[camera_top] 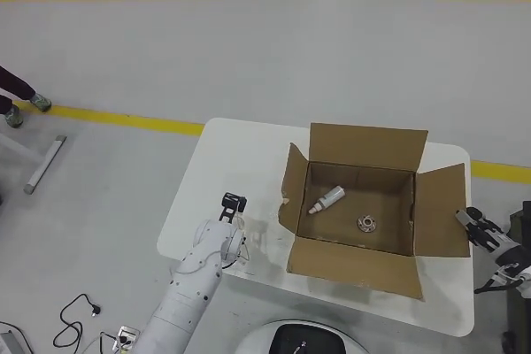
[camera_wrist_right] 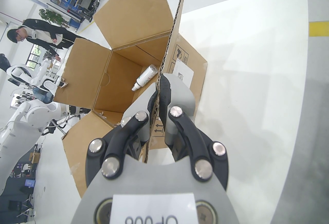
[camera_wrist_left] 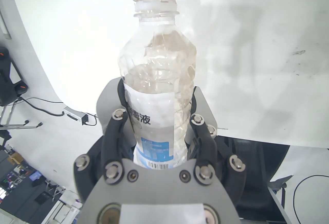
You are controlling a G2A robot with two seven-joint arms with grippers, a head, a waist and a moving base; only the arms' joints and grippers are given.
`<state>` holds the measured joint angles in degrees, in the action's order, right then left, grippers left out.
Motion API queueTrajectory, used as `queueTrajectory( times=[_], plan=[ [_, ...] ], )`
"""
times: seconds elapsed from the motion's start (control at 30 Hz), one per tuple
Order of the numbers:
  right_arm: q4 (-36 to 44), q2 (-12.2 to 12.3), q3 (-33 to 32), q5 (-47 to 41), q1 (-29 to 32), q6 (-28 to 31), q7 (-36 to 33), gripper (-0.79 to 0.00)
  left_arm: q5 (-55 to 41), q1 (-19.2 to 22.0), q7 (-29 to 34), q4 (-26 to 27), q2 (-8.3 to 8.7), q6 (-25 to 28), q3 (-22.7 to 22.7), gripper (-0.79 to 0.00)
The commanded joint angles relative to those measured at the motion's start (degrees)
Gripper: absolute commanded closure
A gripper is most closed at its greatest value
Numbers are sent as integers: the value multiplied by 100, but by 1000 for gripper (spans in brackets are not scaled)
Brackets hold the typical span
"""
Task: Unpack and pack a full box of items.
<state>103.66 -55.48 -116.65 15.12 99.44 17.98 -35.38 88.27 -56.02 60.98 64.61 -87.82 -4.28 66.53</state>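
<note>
As we take stock, stage: unpacking, by our judgement partly done, with one item out and two left inside.
Box (camera_top: 354, 265): cardboard, all four flaps open, standing on the right half of the white table (camera_top: 230, 159).
Left gripper (camera_wrist_left: 158, 96): closed around the water bottle (camera_wrist_left: 156, 60), fingers (camera_wrist_left: 109, 99) pressed on either side of its label.
Water bottle: clear, white cap, partly filled. It is out of the box, held over the table on the box's left side. We cannot tell whether it touches the table.
Bottle axis: in line with the gripper's reach, cap leading away from the wrist, base toward the palm.
Right gripper (camera_wrist_right: 160, 92): pinched shut on the edge of the right flap (camera_top: 442, 212).
Small white bottle (camera_top: 326, 200): lying on the box floor, nearer the left wall, long axis diagonal, nozzle toward the near left corner.
Round metal part (camera_top: 366, 223): flat on the box floor, just right of centre, apart from the small white bottle.
Relation we flag: both remaining items lie to the right of the left gripper, beyond the box's left wall. With the right gripper taken up by the flap, we judge the left arm the one to fetch them once the water bottle is put down.
Risk: a cap-first bottle will not stand, so we expect it must be turned or laid on its side.
</note>
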Motion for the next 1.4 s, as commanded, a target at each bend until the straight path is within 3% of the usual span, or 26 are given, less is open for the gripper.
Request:
queueTrajectory(
  times=[0.0,0.5,0.53,0.6,0.67,0.7,0.73,0.77,1.03,1.27,1.37],
  plan=[
    [-2,1,6,3,-5,-1,-13,0,-42,51,-69,-174,-12,25,-27,0],
    [-24,2,40,83,-42,-70,-29,0,14,366,-416,-888,-116,-19,-343,-18],
    [-23,2,42,85,-43,-73,-27,0,4,374,-419,-906,-118,-19,-344,-62],
    [-27,2,52,87,-46,-83,-31,0,-94,396,-412,-952,-129,-8,-330,-234],
    [-27,2,57,89,-53,-88,-32,0,-96,415,-412,-984,-132,-8,-336,-308],
    [-27,2,59,90,-56,-90,-32,0,-99,420,-407,-1000,-135,-10,-339,-422],
    [-28,2,60,91,-60,-96,-30,0,-107,425,-407,-1010,-137,-6,-342,-717],
    [-27,1,62,91,-63,-104,-27,0,-116,432,-405,-1019,-138,12,-344,-785],
    [-47,4,51,110,-82,-114,-34,0,-170,483,-428,-1041,-135,55,-302,-785],
    [-42,4,48,132,-83,-128,-32,0,-169,364,-310,-640,-81,136,-165,-785],
    [-22,2,63,138,-78,-134,-29,0,-78,242,-179,-234,-32,151,-54,-785]
  ],
)
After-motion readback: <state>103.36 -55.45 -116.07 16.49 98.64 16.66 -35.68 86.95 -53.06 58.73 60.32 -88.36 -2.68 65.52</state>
